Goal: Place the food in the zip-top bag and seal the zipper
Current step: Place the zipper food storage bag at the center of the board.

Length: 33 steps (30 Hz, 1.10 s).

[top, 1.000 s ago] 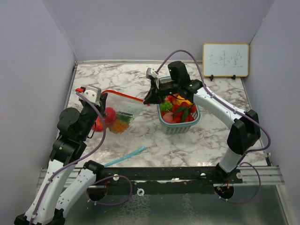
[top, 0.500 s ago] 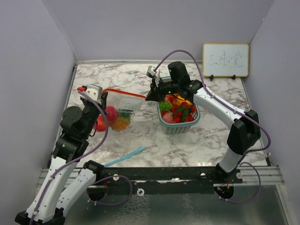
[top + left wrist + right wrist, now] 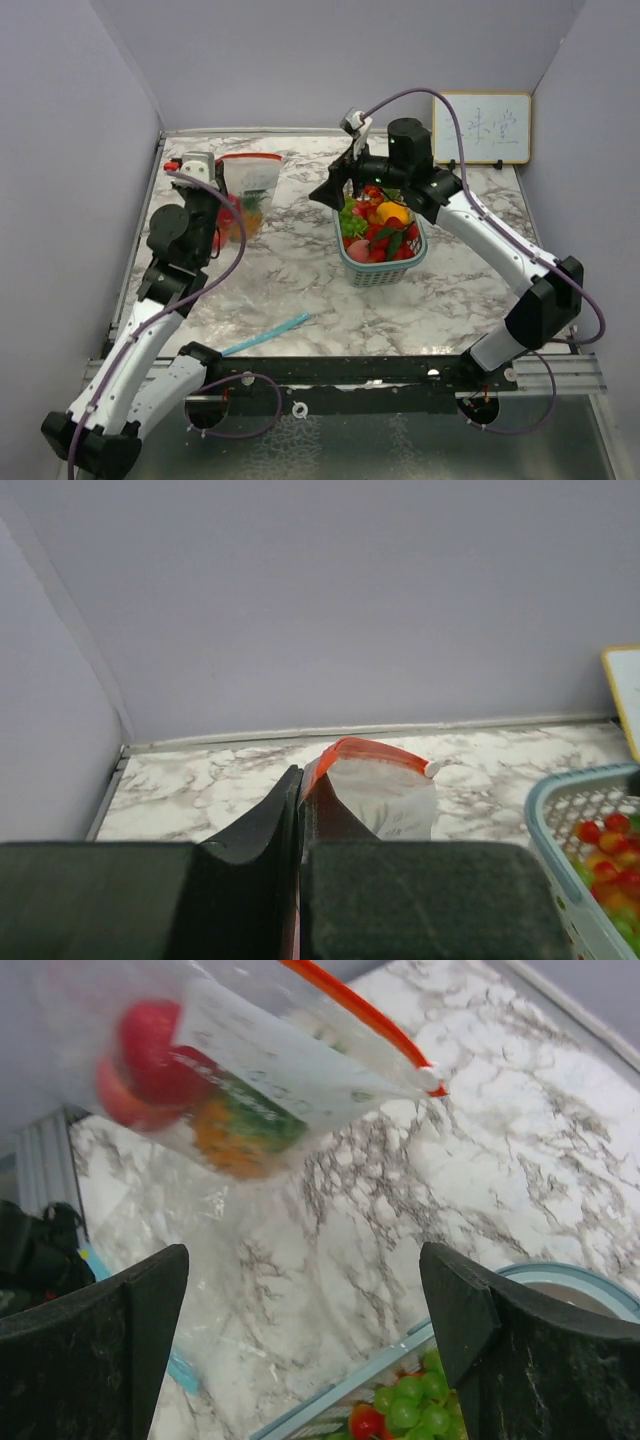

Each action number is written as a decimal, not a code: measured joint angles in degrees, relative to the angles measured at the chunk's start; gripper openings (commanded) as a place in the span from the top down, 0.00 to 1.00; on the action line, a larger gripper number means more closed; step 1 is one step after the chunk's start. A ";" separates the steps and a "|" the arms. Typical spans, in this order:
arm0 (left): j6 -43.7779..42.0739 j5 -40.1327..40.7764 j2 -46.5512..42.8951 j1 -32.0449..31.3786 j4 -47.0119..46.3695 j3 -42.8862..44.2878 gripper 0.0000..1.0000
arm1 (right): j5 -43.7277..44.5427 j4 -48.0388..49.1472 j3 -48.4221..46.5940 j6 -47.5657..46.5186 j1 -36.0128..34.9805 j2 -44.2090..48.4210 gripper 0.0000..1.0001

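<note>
Over marble table (image 3: 300, 280) between lilac walls (image 3: 300, 60), left gripper (image 3: 298, 815) pinches the zip-top bag (image 3: 385, 795) of food (image 3: 150, 1045); right gripper (image 3: 300, 1265) gapes empty nearby.

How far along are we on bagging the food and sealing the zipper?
Done: several red, orange and green pieces sit inside the zip-top bag, and its orange zipper looks closed, though I can't be sure. In hand: the left claw pinches the bag's top corner, holding it up; the right claw hangs open and empty. Left: plenty of food lies in the teal basket.
</note>
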<state>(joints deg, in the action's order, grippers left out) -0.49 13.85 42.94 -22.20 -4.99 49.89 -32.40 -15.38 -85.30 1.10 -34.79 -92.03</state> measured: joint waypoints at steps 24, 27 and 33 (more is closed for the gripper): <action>19.47 -15.23 12.50 21.42 -1.29 7.61 0.01 | 4.79 0.37 10.82 8.92 -17.81 4.07 0.02; 18.82 -20.26 3.93 21.40 2.58 6.16 0.01 | 6.03 0.37 12.26 9.51 -18.82 -0.66 0.05; 15.08 -24.15 -3.48 19.96 11.52 4.90 0.01 | 7.19 -0.28 13.31 11.15 -19.65 -12.09 0.07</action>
<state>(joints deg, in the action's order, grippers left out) 14.59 -10.31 39.46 -2.24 6.52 54.78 -25.21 -15.66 -71.99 12.25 -54.43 -104.12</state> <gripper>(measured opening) 0.991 0.944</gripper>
